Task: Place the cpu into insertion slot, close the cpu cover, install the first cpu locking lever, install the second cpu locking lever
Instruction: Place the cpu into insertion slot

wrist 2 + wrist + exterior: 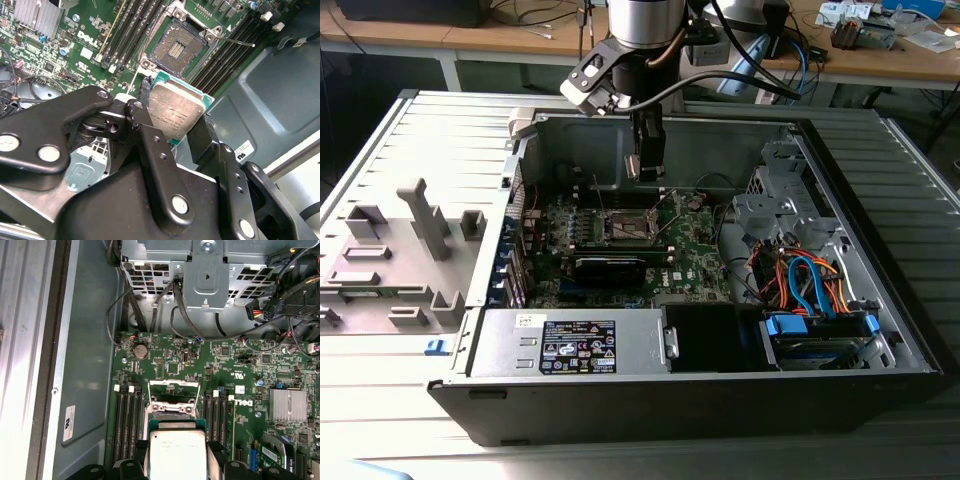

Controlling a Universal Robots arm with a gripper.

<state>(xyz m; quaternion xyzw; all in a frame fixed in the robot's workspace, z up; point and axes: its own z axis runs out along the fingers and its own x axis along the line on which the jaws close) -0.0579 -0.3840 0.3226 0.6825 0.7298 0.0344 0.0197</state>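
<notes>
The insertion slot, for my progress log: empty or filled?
Empty: the insertion slot shows bare contacts; the cpu sits in the gripper, apart.

1. A pale grey ribbed metal surface (390,400) spreads across the exterior view, brightest toward that view's lower left.
2. Behind it runs a light wooden desk (910,62) on a white leg (450,72), strewn with cables (530,14) and small clutter.
3. The space beneath the desk lies dark.

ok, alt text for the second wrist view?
The gripper holds a silvery square cpu by its edges. Behind it on the green circuit board, the square insertion slot stands open and empty, with long black memory slots on either side.
</notes>
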